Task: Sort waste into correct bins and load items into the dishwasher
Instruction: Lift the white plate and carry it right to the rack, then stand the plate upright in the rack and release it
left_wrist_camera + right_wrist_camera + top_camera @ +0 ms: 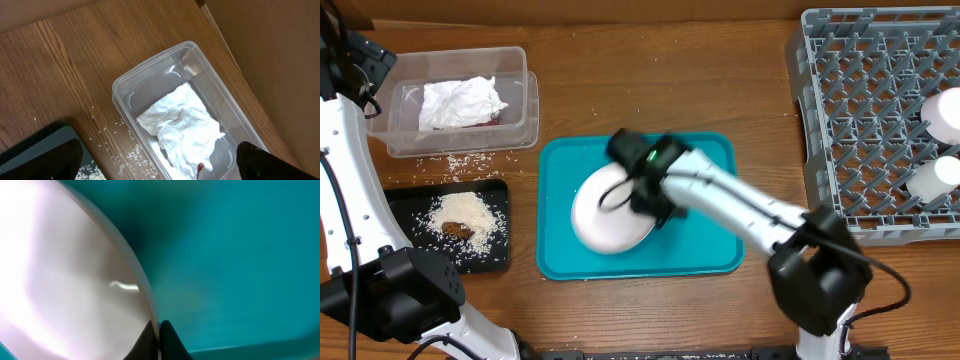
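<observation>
A round white plate (608, 212) is held up just over the teal serving tray (705, 255). My right gripper (645, 198) is shut on the plate's right rim; in the right wrist view the rim of the plate (90, 280) runs between the two dark fingertips (170, 340). The clear tub (515, 95) at the back left holds a crumpled white napkin (460, 103) with a bit of red wrapper (200, 168) beside it. My left gripper (160, 165) hangs open above the tub's left edge. The black tray (490, 255) holds rice (460, 212) and a brown scrap (457, 231).
The grey dish rack (865, 120) stands at the back right with white dishes (945, 115) in its right side. Loose rice grains (455, 163) lie on the wooden table between the tub and the black tray.
</observation>
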### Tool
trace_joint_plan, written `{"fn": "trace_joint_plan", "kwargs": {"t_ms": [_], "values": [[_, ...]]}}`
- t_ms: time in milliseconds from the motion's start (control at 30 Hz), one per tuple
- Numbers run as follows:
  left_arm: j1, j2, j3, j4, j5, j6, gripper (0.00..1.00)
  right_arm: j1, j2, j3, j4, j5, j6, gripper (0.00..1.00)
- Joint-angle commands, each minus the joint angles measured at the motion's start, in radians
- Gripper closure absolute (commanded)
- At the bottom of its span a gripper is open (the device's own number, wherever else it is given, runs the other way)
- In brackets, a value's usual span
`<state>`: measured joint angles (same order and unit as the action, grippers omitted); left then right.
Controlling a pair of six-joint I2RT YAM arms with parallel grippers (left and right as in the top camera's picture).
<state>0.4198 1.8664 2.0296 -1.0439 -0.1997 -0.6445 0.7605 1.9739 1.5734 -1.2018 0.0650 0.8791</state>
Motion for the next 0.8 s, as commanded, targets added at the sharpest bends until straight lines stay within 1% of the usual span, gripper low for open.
{"fn": "trace_joint_plan", "kwargs": {"t_ms": [0, 67, 100, 167, 267, 400, 467, 500, 633, 767], "values": [[0.005, 0.006, 0.004, 0.001, -0.013, 0.016, 0.00, -0.169, -0.087, 0.167, -0.135, 0.185, -0.122, 0.96], [0.005, 0.006, 0.004, 0.000, -0.013, 0.016, 0.00, -0.254, -0.111, 0.248, -0.196, 0.217, -0.222, 0.96], [0.005, 0.006, 0.004, 0.001, -0.013, 0.016, 0.00, -0.349, -0.126, 0.335, -0.250, 0.260, -0.306, 0.96], [0.005, 0.006, 0.004, 0.001, -0.013, 0.016, 0.00, -0.445, -0.133, 0.414, -0.283, 0.321, -0.378, 0.96], [0.005, 0.006, 0.004, 0.001, -0.013, 0.016, 0.00, -0.574, -0.134, 0.486, -0.275, 0.408, -0.438, 0.96], [0.005, 0.006, 0.004, 0.001, -0.013, 0.016, 0.00, -0.729, -0.131, 0.492, -0.190, 0.482, -0.548, 0.96], [0.005, 0.006, 0.004, 0.001, -0.013, 0.016, 0.00, -0.784, -0.130, 0.489, -0.150, 0.496, -0.574, 0.96], [0.005, 0.006, 0.004, 0.001, -0.013, 0.016, 0.00, -0.834, -0.130, 0.488, -0.106, 0.503, -0.582, 0.96], [0.005, 0.006, 0.004, 0.000, -0.013, 0.016, 0.00, -0.918, -0.129, 0.483, 0.026, 0.502, -0.600, 0.96], [0.005, 0.006, 0.004, 0.001, -0.013, 0.016, 0.00, -0.956, -0.125, 0.449, 0.180, 0.502, -0.710, 0.96]]}}
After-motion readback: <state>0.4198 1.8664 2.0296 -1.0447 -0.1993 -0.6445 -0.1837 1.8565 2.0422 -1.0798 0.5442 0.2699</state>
